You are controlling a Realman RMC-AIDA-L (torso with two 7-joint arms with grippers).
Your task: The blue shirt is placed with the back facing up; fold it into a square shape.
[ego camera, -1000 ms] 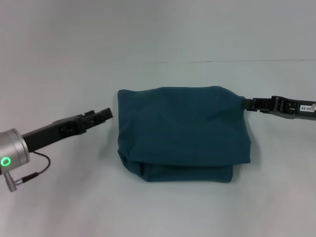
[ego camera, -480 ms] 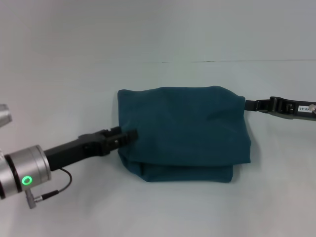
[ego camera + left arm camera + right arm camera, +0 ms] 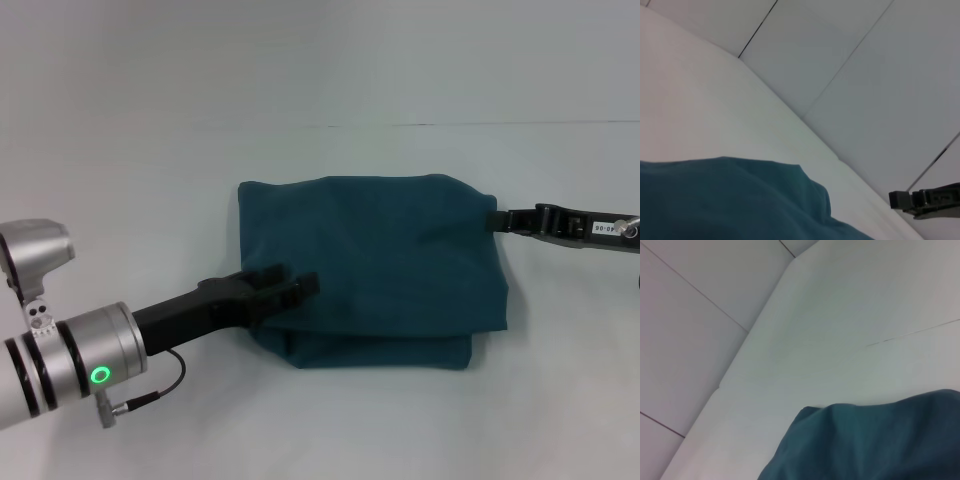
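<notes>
The blue shirt (image 3: pixel 380 265) lies folded into a thick, roughly square bundle in the middle of the white table, its front layers stacked unevenly. My left gripper (image 3: pixel 300 283) reaches in from the lower left and sits over the shirt's front left part. My right gripper (image 3: pixel 497 218) comes in from the right, and its tip meets the shirt's far right corner. The left wrist view shows a shirt (image 3: pixel 730 200) edge with the right gripper (image 3: pixel 901 199) beyond it. In the right wrist view only a rounded shirt (image 3: pixel 875 440) corner shows.
The white table (image 3: pixel 150 180) stretches around the shirt on all sides. A pale wall (image 3: pixel 320 60) rises behind its far edge. A thin cable (image 3: pixel 165 385) hangs under my left wrist.
My left arm has swung forward and to the right, from beside the shirt's far left corner to over its front left part. The right gripper has dropped slightly at the right corner.
</notes>
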